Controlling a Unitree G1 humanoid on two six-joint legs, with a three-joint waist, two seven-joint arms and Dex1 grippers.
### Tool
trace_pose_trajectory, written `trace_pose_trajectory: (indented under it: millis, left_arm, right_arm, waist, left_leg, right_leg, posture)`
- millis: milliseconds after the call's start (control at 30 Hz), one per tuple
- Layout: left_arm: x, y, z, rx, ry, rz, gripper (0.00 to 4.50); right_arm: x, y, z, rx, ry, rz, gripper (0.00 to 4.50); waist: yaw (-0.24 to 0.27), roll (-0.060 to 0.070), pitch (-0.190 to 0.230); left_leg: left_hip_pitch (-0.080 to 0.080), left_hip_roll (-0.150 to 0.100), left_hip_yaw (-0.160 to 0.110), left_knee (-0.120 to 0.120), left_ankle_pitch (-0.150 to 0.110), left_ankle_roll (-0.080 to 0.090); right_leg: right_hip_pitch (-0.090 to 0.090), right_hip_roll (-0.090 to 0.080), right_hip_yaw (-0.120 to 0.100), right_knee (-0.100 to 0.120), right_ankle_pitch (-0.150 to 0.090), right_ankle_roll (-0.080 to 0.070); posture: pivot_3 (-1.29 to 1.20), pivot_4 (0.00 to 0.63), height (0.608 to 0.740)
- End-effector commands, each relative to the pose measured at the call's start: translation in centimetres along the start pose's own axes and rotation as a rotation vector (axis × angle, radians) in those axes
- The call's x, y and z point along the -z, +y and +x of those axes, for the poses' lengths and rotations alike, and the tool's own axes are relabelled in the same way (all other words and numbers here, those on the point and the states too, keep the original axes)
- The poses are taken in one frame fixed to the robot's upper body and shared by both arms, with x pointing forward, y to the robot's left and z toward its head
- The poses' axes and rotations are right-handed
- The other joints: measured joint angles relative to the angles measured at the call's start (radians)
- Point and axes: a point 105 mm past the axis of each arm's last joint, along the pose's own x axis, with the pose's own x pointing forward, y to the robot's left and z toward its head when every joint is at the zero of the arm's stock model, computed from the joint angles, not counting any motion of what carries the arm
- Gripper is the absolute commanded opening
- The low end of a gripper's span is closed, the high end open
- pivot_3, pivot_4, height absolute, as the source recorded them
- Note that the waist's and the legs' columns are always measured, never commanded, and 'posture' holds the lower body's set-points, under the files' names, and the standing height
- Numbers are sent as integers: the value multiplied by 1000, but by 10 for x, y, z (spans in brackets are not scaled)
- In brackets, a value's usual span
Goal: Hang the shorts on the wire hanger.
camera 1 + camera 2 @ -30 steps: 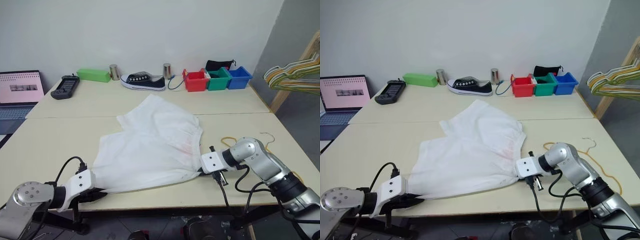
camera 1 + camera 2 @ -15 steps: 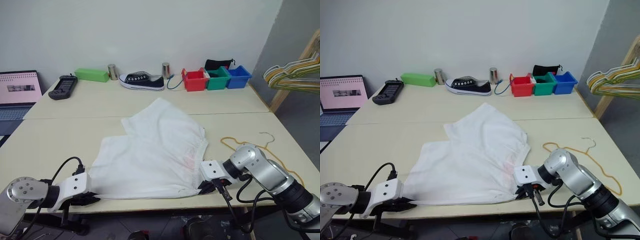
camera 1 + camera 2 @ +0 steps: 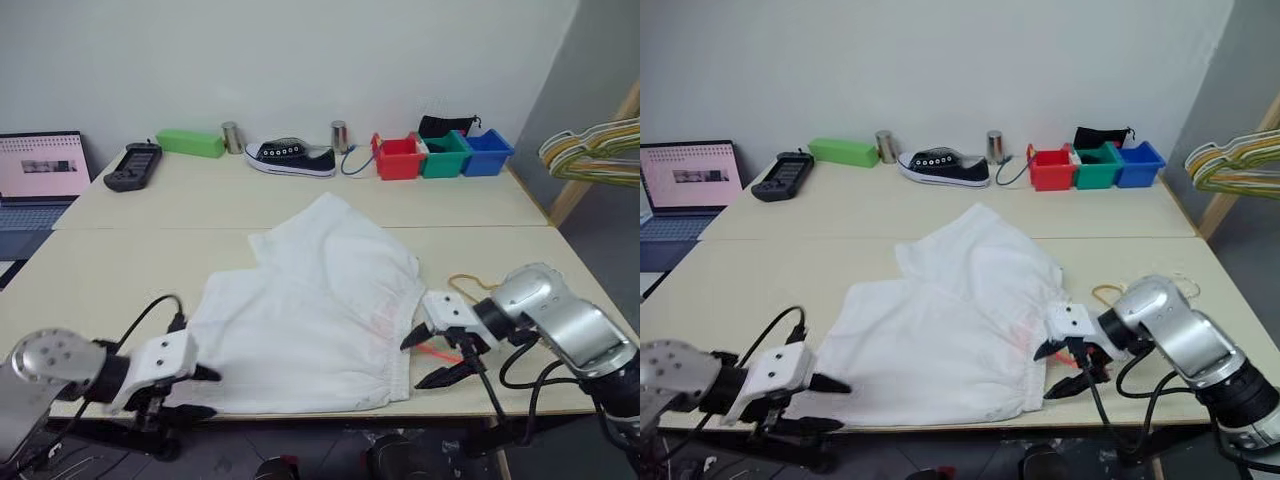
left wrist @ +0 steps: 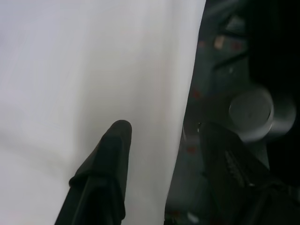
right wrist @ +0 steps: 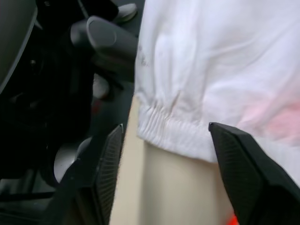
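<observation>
Shorts [image 3: 320, 300] flat; wire hanger [image 3: 470, 287] mostly hidden, apparently behind right end effector [image 3: 430, 360].

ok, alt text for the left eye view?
White shorts lie flat on a beige table, both end effectors open at their near edge: left end effector, right end effector. A wire hanger lies partly hidden behind the right arm.

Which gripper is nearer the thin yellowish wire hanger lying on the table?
Right. The right gripper hangs open just beside the thin yellowish wire hanger, while the left gripper is across the white fabric shorts, at their near left corner.
</observation>
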Motion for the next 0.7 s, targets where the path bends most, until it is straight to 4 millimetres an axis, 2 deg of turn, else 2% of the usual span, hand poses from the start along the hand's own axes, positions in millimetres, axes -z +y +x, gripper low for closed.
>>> trace_pose_trajectory:
  millis: [33, 67, 133, 200, 233, 367, 467, 567, 700]
  left_arm:
    - [-50, 14, 21, -43, -200, 42, 3500]
    - [-62, 21, 28, -68, -252, 48, 3710]
    - [-81, 31, 44, -103, -336, 54, 3710]
    - [-98, 42, 62, -131, -405, 52, 3710]
    - [-105, 45, 70, -136, -430, 64, 3710]
    - [-122, 56, 93, -152, -474, 76, 3710]
    - [-141, 59, 115, -127, -506, 123, 3710]
    - [-156, 62, 131, -108, -530, 148, 3710]
    - [-170, 56, 151, -58, -557, 166, 3710]
  right_arm:
    - [7, -27, -28, 263, -12, 104, 4103]
    - [15, -36, -35, 344, -2, 140, 4103]
    - [32, -51, -51, 499, 28, 203, 4103]
    - [58, -67, -77, 693, 87, 282, 4103]
    - [71, -68, -89, 752, 123, 306, 4103]
    - [104, -69, -119, 879, 206, 389, 4103]
    - [133, -59, -139, 929, 280, 466, 4103]
    - [150, -48, -145, 915, 304, 531, 4103]
    - [176, -40, -151, 920, 374, 569, 4103]
  waist:
    - [0, 2, 0]
    - [-3, 2, 0]
    - [-8, 1, 0]
    - [-12, 1, 0]
    - [-18, 0, 1]
    - [-41, 0, 1]
    - [-66, -1, 1]
    - [-86, -1, 2]
    - [-121, -1, 1]
  left_leg:
    - [0, -1, 0, 0, 0, 0]
    - [-1, -2, 1, 2, 0, 0]
    - [-2, -2, 3, 2, 0, 0]
    - [-4, -3, 3, 3, 0, 0]
    - [-4, -3, 4, 3, 0, 0]
    - [-5, -3, 5, 3, 0, 1]
    - [-4, -3, 5, 3, -1, 2]
    - [-4, -4, 6, 4, -1, 2]
    - [-3, -4, 6, 4, 0, 2]
  right_leg:
    - [0, 0, 1, -1, 1, 1]
    - [2, 0, 2, -2, 2, 3]
    - [5, 0, 4, -2, 5, 10]
    - [4, 0, 5, -2, 6, 11]
    - [4, 0, 6, -3, 6, 11]
    - [3, 1, 7, -2, 6, 11]
    - [3, 1, 7, -2, 5, 12]
    - [5, 1, 8, -3, 5, 13]
    - [5, 1, 8, -3, 5, 13]
  posture:
    - [-222, 57, 740]
    - [-222, 57, 740]
    - [-241, 58, 740]
    - [-272, 61, 740]
    - [-282, 62, 740]
    - [-311, 65, 740]
    - [-316, 68, 740]
    - [-329, 67, 740]
    - [-335, 67, 740]
